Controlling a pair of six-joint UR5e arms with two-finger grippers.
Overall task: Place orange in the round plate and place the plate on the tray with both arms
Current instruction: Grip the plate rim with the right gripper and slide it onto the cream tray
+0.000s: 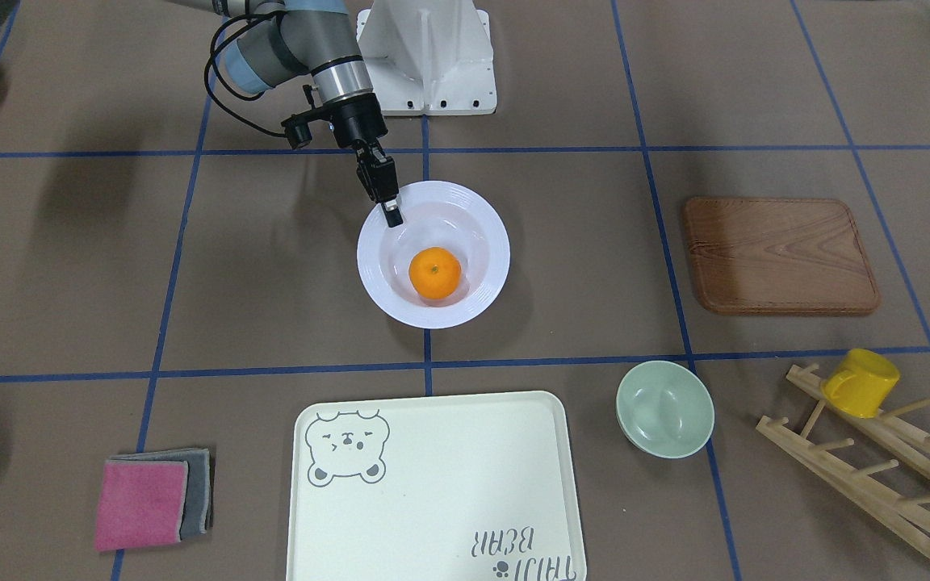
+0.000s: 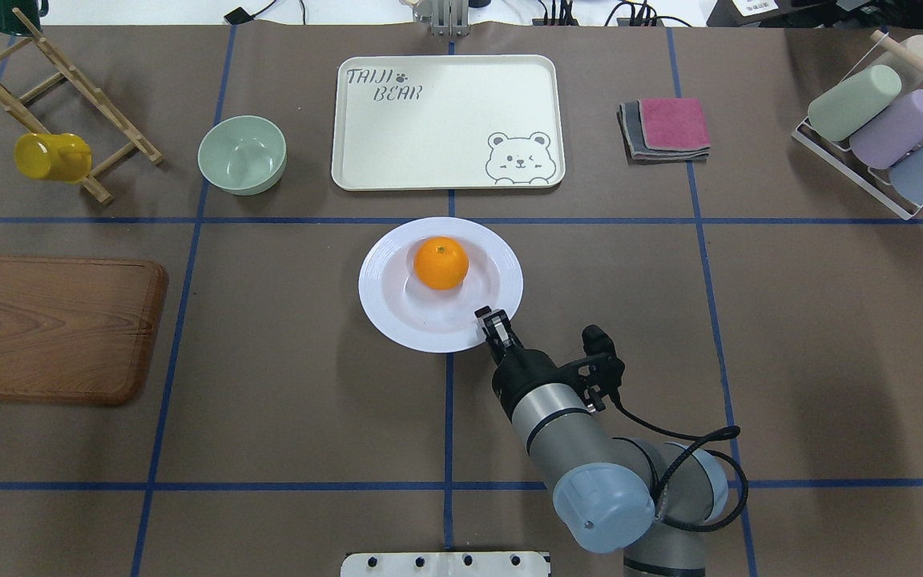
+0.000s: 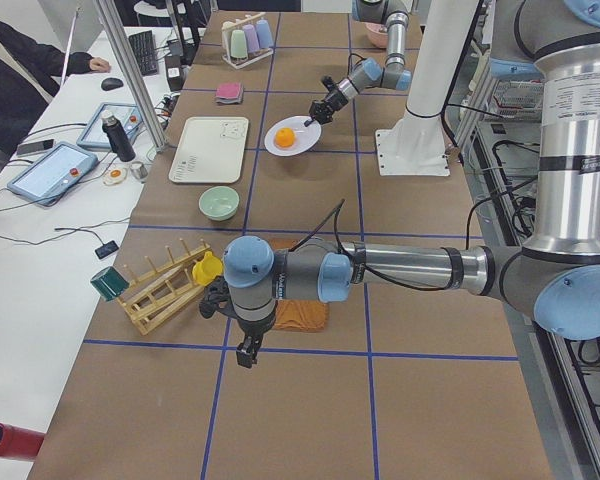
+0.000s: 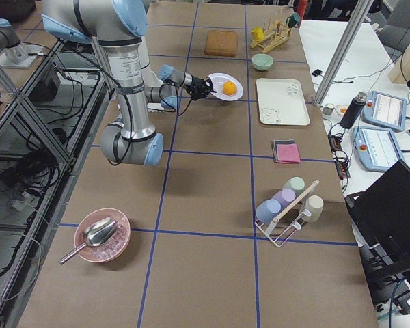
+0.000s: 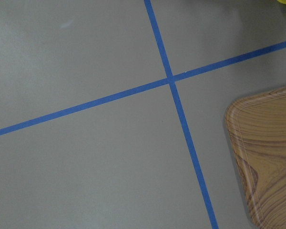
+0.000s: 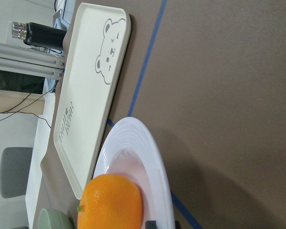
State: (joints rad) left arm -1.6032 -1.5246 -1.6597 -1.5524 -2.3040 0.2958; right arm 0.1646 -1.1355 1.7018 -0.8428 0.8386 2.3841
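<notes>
The orange lies in the white round plate, which is held up above the table just in front of the cream bear tray. My right gripper reaches in at the plate's near rim, its fingers closed together on the rim. The right wrist view shows the orange, the plate's ridged rim and the tray beyond. My left gripper hangs above the table near the wooden board, far from the plate; I cannot tell whether it is open or shut.
A brown wooden board lies at the left, with a pale green bowl and a wooden rack holding a yellow cup behind it. Folded cloths and a rack of pastel cups sit to the right.
</notes>
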